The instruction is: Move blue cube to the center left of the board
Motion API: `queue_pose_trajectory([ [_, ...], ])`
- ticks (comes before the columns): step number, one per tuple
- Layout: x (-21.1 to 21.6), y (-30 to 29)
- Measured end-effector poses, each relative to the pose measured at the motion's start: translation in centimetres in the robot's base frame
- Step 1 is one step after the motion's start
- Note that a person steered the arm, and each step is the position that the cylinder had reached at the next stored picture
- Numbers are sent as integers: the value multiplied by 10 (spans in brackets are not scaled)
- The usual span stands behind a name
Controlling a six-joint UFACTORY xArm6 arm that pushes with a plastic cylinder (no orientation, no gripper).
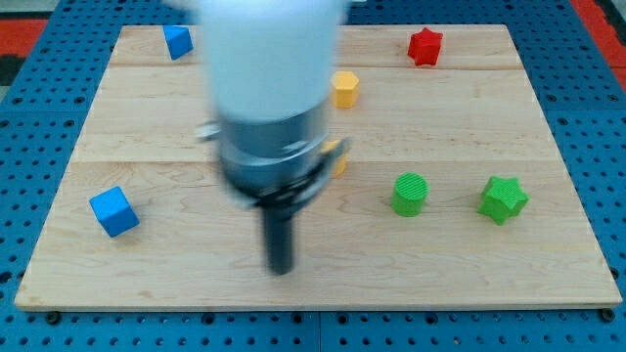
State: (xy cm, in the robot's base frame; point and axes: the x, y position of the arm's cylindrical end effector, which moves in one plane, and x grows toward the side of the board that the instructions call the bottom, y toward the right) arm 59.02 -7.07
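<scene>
The blue cube (113,211) lies near the board's left edge, toward the view's bottom left. My tip (282,269) is on the board at the lower middle, well to the right of the blue cube and apart from it. A second blue block (177,41) sits at the view's top left. The arm's blurred white and dark body (269,98) hides the middle of the board above the tip.
A yellow hexagonal block (344,89) sits at upper middle. Another yellow block (338,156) is mostly hidden behind the arm. A red star block (424,46) is at top right. A green cylinder (410,194) and a green star block (503,199) lie at right.
</scene>
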Motion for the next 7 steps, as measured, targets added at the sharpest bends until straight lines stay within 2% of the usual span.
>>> queue_pose_trajectory([
  [1, -7, -97],
  [3, -66, -166],
  [4, -70, -195],
  [5, -92, -197],
  [7, -101, -141],
])
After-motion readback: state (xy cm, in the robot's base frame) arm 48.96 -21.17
